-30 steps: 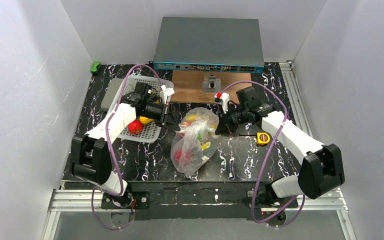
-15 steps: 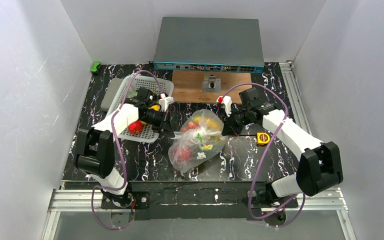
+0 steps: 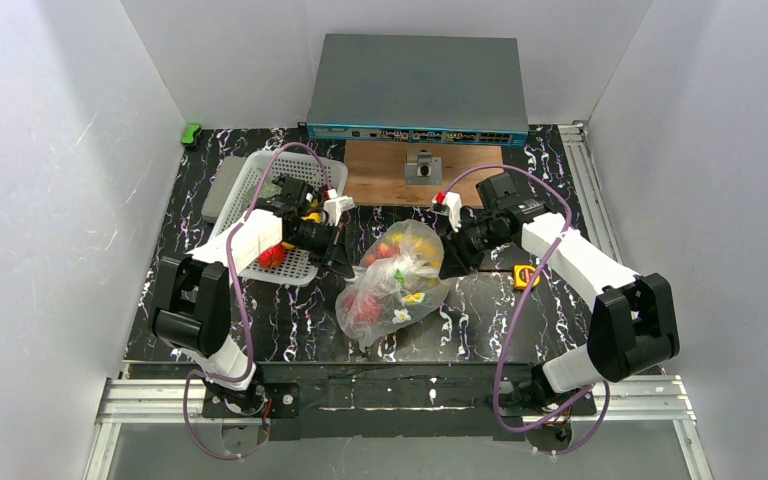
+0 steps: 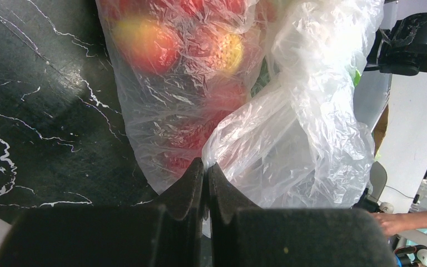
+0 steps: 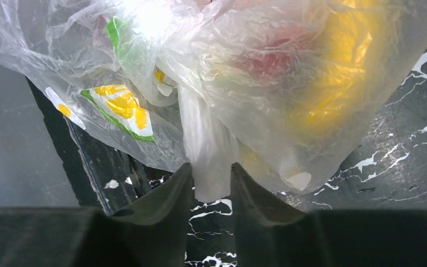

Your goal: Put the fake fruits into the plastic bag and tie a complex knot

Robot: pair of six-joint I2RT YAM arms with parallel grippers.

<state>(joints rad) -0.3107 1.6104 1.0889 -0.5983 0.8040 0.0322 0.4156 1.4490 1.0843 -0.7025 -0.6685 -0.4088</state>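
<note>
Two grippers work on the plastic bag (image 3: pixel 397 283) at the centre of the desk (image 3: pixel 280 322): left gripper (image 4: pixel 205 167) pinched tight on its left film, right gripper (image 5: pixel 212 177) open around a twisted strand. Inside it lie fake fruits (image 4: pixel 147 44).

- The left arm (image 3: pixel 245 235) rises from its base at the near left corner, elbow folded high, white forearm slanting forward and inward.
- The left tool (image 4: pixel 205 167) points toward the middle, its dark jaws pressed almost flat together with a thin fold of the plastic bag (image 4: pixel 300 128) pinched at their tips.
- The right arm (image 3: pixel 570 255) mirrors it from the near right corner, forearm slanting forward and inward.
- The right tool (image 5: pixel 208 175) has its jaws a little apart, open around a bunched strip of the bag.
- The two tools face each other, near but not touching.
</note>
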